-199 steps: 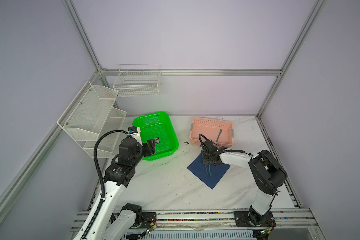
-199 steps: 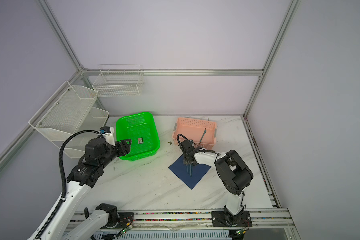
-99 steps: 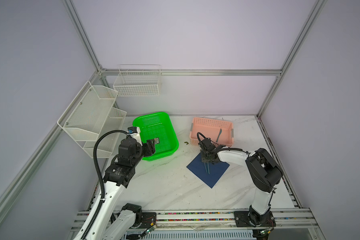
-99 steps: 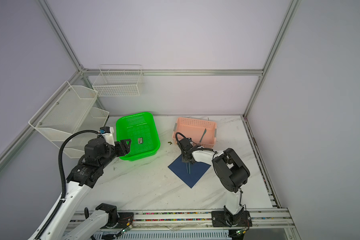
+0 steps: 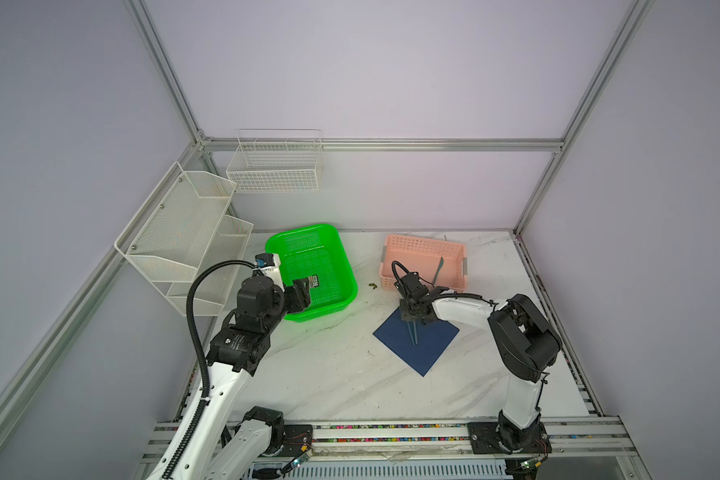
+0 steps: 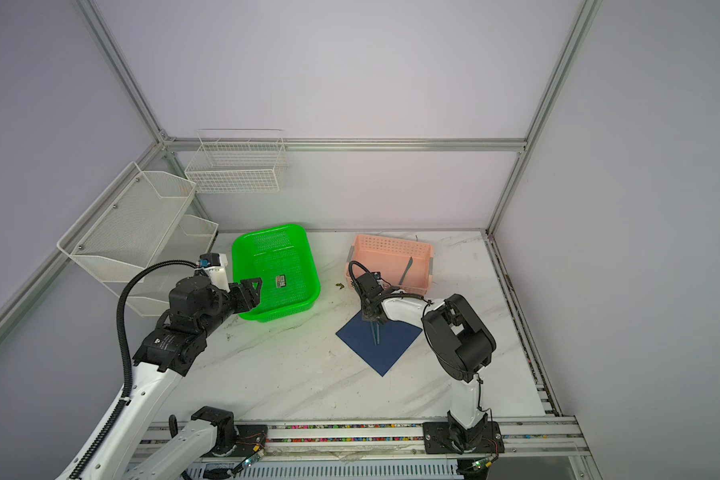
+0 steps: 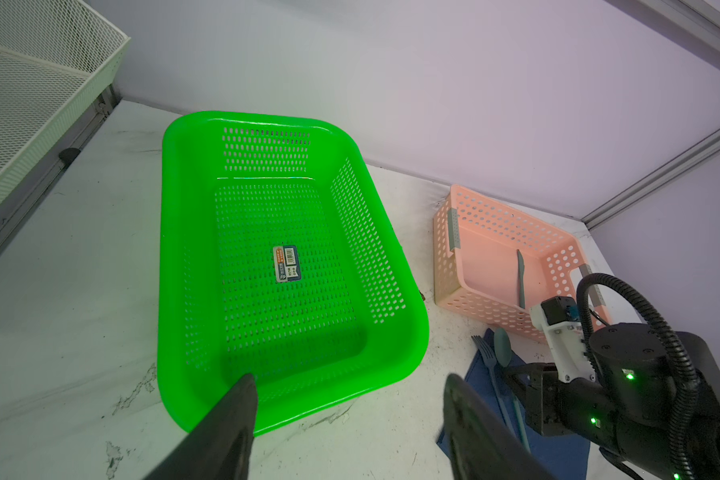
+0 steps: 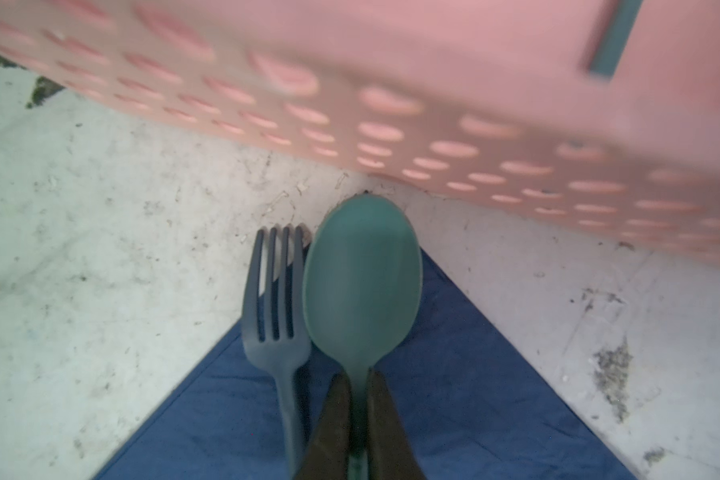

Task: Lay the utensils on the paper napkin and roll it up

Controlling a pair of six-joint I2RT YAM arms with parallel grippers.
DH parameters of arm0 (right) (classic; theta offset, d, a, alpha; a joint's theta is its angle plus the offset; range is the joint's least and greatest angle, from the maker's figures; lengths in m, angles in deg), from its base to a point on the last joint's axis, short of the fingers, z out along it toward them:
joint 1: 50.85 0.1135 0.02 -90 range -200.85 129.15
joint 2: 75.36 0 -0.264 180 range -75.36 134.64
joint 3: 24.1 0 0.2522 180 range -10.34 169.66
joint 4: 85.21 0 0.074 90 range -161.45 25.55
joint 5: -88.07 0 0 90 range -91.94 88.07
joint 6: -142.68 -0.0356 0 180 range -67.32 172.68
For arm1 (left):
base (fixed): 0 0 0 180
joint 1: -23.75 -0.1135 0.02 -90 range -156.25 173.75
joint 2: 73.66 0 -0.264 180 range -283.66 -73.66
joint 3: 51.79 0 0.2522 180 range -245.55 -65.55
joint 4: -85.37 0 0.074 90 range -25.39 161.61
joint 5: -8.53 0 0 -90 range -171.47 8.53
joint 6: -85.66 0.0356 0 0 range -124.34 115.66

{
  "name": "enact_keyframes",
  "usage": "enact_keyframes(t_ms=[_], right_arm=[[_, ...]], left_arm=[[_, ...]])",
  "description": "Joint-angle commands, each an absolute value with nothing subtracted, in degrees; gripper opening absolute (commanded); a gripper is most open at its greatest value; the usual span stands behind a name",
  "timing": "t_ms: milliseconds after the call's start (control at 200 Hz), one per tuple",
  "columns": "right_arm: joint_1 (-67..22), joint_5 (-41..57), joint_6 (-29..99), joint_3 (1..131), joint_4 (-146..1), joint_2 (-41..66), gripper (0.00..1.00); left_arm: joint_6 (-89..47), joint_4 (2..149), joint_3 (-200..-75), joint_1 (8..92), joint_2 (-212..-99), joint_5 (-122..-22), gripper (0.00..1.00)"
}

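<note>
The navy paper napkin (image 5: 422, 347) (image 6: 385, 347) lies as a diamond in front of the pink basket. On its far corner a teal spoon (image 8: 360, 282) and a darker fork (image 8: 273, 316) lie side by side, heads poking past the paper onto the table. My right gripper (image 8: 359, 382) (image 5: 411, 316) is shut on the spoon's neck, low over the napkin. A third teal utensil (image 5: 438, 269) (image 7: 520, 276) lies in the pink basket. My left gripper (image 7: 350, 395) (image 5: 302, 293) hovers open and empty over the green basket's near rim.
A green basket (image 5: 346, 266) with a small printed card (image 5: 314, 281) stands at the back left, a pink basket (image 5: 391, 262) at the back right. White wire racks (image 5: 184, 237) hang on the left wall. Bare marble lies in front of the napkin.
The right arm has shifted slightly left and toward the pink basket with the spoon in its grip. The left arm has not moved.
</note>
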State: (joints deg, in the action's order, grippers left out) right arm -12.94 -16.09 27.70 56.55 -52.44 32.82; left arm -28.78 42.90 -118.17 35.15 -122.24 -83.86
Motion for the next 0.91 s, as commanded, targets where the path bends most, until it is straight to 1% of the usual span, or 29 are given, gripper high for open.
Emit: enact_keyframes(t_ms=[0, 95, 210, 470, 530, 570, 705, 900], right_arm=[[-13.12, -17.56, 28.11, 57.53, -50.8, 33.8, 0.14], [-13.13, -17.58, 28.24, 57.79, -50.39, 33.56, 0.19], [-13.06, -17.85, 28.75, 58.38, -49.01, 31.79, 0.27], [-13.06, -17.08, 28.45, 64.33, -44.6, 22.75, 0.36], [-14.3, -18.47, 28.57, 66.94, -44.29, 21.4, 0.4], [-16.32, -18.01, 28.31, 68.71, -44.53, 21.23, 0.45], [-26.0, -13.46, 28.47, 75.85, -44.67, 26.84, 0.46], [-34.58, -9.48, 28.83, 86.57, -42.42, 40.93, 0.46]], left_arm=[[-28.07, 44.45, -116.79, 35.42, -121.77, -84.54, 0.7], [-28.09, 44.47, -116.79, 35.35, -121.76, -84.46, 0.7], [-28.1, 44.62, -116.88, 35.35, -121.75, -84.45, 0.7], [-28.25, 44.71, -117.53, 35.35, -121.83, -84.19, 0.7], [-28.3, 44.7, -117.78, 35.35, -121.86, -84.09, 0.7], [-28.29, 44.73, -117.88, 35.35, -121.91, -83.97, 0.7], [-28.59, 45.07, -118.2, 35.37, -122.11, -83.2, 0.7], [-28.42, 44.83, -118.04, 35.4, -121.19, -82.69, 0.7]])
